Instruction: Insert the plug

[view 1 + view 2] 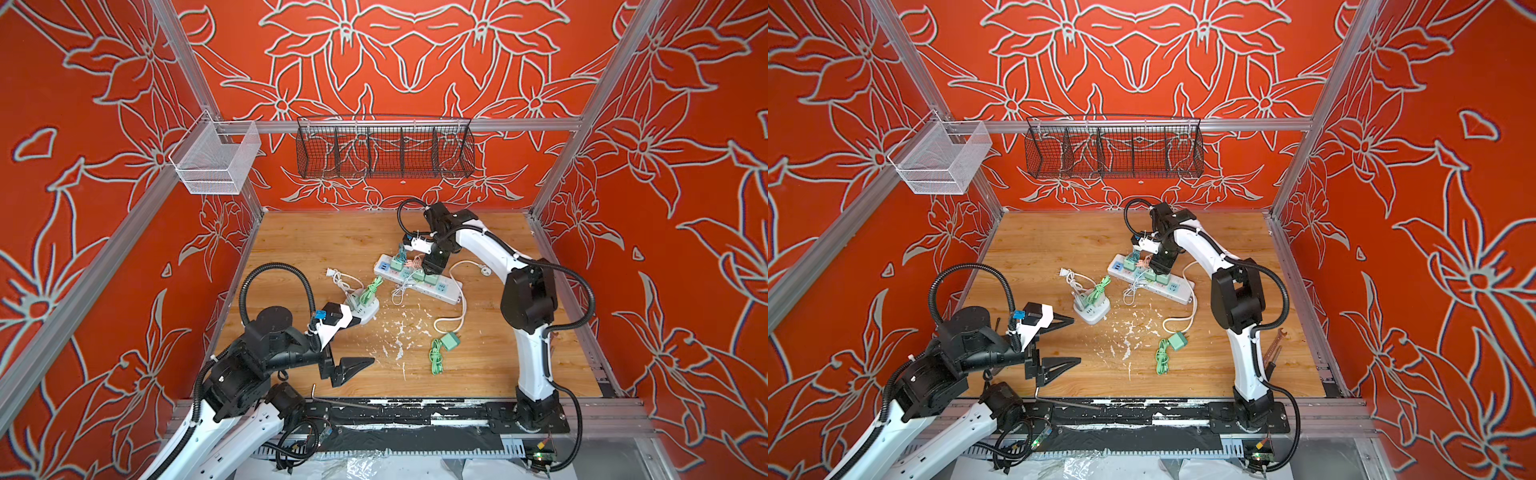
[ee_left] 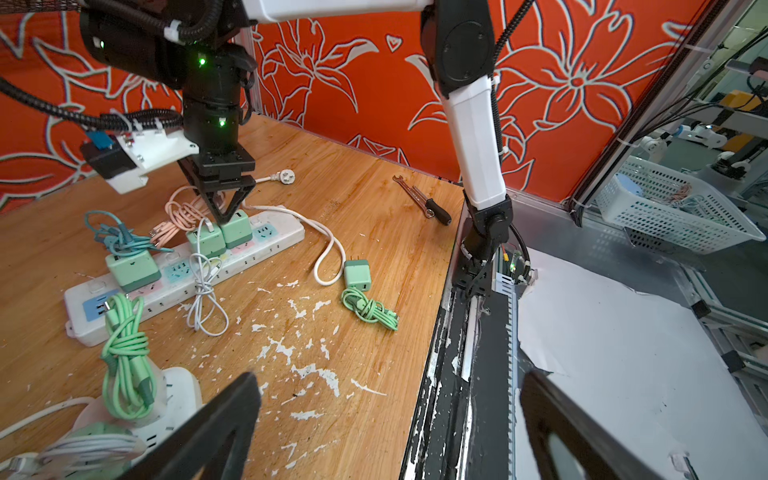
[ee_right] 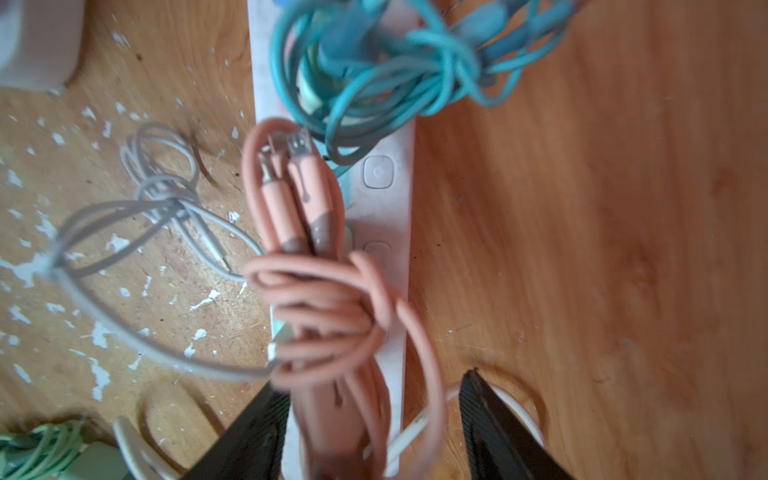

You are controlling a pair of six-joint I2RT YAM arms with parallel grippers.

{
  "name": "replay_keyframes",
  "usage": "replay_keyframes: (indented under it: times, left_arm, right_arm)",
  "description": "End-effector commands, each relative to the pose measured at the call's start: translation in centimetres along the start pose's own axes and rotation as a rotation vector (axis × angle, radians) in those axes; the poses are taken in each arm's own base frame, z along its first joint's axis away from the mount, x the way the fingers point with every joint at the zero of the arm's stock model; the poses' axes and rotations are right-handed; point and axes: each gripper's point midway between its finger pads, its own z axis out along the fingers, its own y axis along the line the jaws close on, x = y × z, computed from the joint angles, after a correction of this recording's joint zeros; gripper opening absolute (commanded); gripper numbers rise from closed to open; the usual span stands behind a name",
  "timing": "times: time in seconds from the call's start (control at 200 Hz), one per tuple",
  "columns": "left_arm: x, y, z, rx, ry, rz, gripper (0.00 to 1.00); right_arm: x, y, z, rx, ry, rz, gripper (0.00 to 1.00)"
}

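Right wrist view: parted right claw (image 3: pixel 372 378) astride pink cable (image 3: pixel 324 299) over power strip (image 3: pixel 390 208); left claw (image 2: pixel 388 376) spread.

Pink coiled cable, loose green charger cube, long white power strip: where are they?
Pink coiled cable (image 3: pixel 324 299): right wrist view, knotted middle.
Loose green charger cube (image 2: pixel 357 275): left wrist view, middle of body.
Long white power strip (image 1: pixel 446 291): in a top view, free end.

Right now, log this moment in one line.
right gripper: fingers apart over green charger in power strip | left gripper: open, empty | loose charger: unplugged on table
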Motion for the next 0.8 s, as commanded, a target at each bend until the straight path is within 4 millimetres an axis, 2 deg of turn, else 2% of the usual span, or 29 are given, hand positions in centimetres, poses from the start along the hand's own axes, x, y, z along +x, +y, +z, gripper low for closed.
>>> replay_keyframes:
  times: [0.0, 0.075, 0.11, 0.14, 0.155, 0.31, 0.41, 0.545, 0.706, 0.791]
  left_arm:
    - [-0.5, 0.7, 0.3, -0.022, -0.008, -0.011, 0.97]
    - [-0.3, 0.9, 0.6, -0.022, 0.007, -0.028, 0.97]
    - [-0.1, 1.1, 0.9, -0.025, 0.014, -0.039, 0.97]
    - [0.0, 1.3, 1.1, -0.029, 0.021, -0.05, 0.97]
    - [0.0, 1.4, 1.2, -0.03, 0.024, -0.056, 0.97]
    - [0.0, 3.4, 2.1, -0.101, 0.035, -0.131, 0.97]
    - [0.1, 4.6, 2.8, -0.138, 0.02, -0.177, 0.97]
    - [0.4, 5.6, 3.7, -0.159, -0.001, -0.213, 0.97]
    - [0.7, 7.4, 4.1, -0.24, -0.001, -0.241, 0.97]
    - [1.0, 8.7, 4.3, -0.3, 0.001, -0.273, 0.97]
  right_arm:
    - [-0.8, -0.1, -5.4, 0.068, -0.101, 0.03, 0.73]
    - [-0.1, 0.2, -7.6, 0.113, -0.123, 0.081, 0.76]
    - [0.4, 0.5, -8.4, 0.131, -0.133, 0.105, 0.83]
    - [0.7, 0.9, -9.2, 0.145, -0.148, 0.125, 0.96]
    - [1.0, 1.1, -9.5, 0.15, -0.152, 0.135, 0.98]
    - [3.4, 4.3, -12.0, 0.185, -0.173, 0.237, 0.98]
    - [5.7, 6.4, -12.4, 0.2, -0.139, 0.352, 0.98]
    - [7.9, 10.3, -11.2, 0.134, -0.119, 0.551, 0.96]
    - [10.9, 14.9, -8.0, 0.087, -0.061, 0.693, 0.96]
    - [12.4, 16.1, -6.3, 0.072, -0.08, 0.795, 0.96]
